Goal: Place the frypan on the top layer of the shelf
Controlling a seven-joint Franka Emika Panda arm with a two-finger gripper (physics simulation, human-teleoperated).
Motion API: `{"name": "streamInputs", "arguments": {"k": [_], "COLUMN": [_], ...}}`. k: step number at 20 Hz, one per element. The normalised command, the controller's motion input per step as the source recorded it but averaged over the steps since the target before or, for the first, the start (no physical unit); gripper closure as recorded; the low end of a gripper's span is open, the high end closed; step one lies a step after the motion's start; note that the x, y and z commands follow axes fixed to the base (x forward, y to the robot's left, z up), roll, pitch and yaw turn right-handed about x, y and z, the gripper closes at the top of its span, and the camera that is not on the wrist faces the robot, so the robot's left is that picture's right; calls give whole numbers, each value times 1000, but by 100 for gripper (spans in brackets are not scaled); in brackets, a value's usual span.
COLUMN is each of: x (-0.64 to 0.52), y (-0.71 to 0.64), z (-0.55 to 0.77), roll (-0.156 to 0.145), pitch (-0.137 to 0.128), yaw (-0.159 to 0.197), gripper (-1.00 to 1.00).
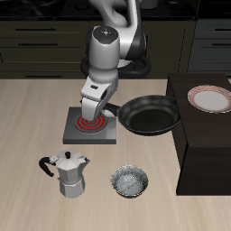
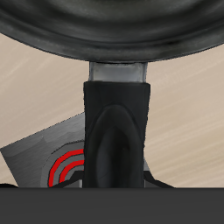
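Note:
The black frypan (image 1: 149, 115) hangs just above the table between the burner plate and the shelf (image 1: 206, 149), with its rim close to the shelf's side. Its long handle (image 1: 114, 112) points toward my gripper (image 1: 99, 111), which is shut on the handle's end above the burner. In the wrist view the pan's inside and rim fill the far edge and the handle (image 2: 115, 122) runs straight back to me. My fingertips show there. The shelf is a big dark block with a flat top.
A grey burner plate with red rings (image 1: 90, 126) lies under my gripper and shows in the wrist view (image 2: 48, 159). A moka pot (image 1: 69, 173) and a small silver bowl (image 1: 129, 181) stand near the table's front edge. A plate (image 1: 210, 98) lies on the shelf's top.

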Motion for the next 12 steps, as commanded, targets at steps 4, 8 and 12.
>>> {"name": "streamInputs", "arguments": {"k": [4,8,12], "x": [166,50,18], "y": [218,255,439], "z": [-4,2,27], "roll": [9,23,50], "pitch": [-3,4,-2], "yaw": [25,11,6], "gripper": [100,100,100]}}
